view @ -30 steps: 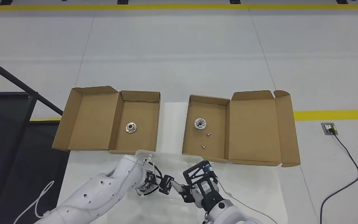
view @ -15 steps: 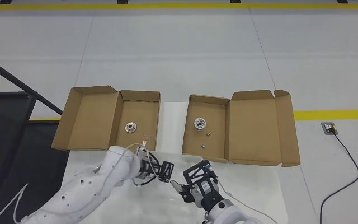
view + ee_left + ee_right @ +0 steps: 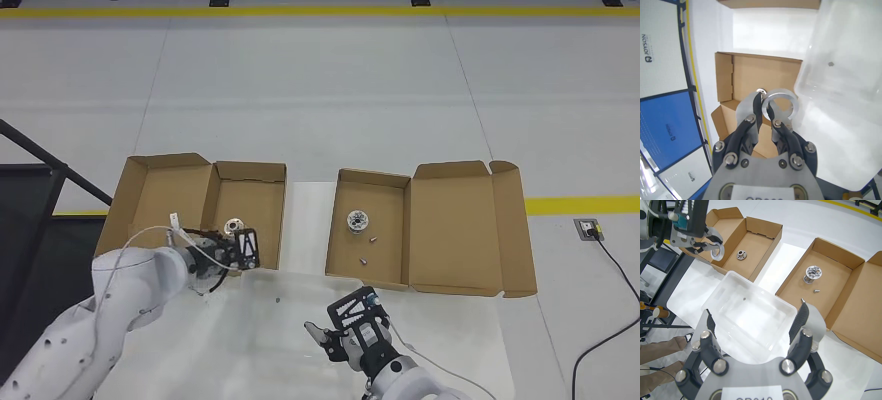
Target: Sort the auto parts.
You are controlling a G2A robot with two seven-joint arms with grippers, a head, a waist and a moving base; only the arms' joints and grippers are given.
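My left gripper (image 3: 243, 250) is shut on a flat metal ring (image 3: 780, 103), which hangs over the near wall of the left cardboard box (image 3: 262, 205). The right wrist view shows the same ring (image 3: 717, 252) in that gripper (image 3: 715, 245). A flanged hub (image 3: 234, 227) lies on this box's floor. The right box (image 3: 385, 215) holds a gear-like part (image 3: 813, 273) and two screws (image 3: 816, 291) (image 3: 802, 299). My right gripper (image 3: 755, 308) stands open above the near side of a clear plastic tray (image 3: 713, 294). One small nut (image 3: 744, 298) lies in the tray.
Both boxes have their lids folded open outward, the left lid (image 3: 160, 210) and the right lid (image 3: 465, 230). A strip of white table (image 3: 308, 225) separates the boxes. A dark frame (image 3: 45, 160) stands beyond the table's left edge.
My left gripper has risen out of the tray with the ring and swung left and away to the left box's near wall. The right arm has kept still.
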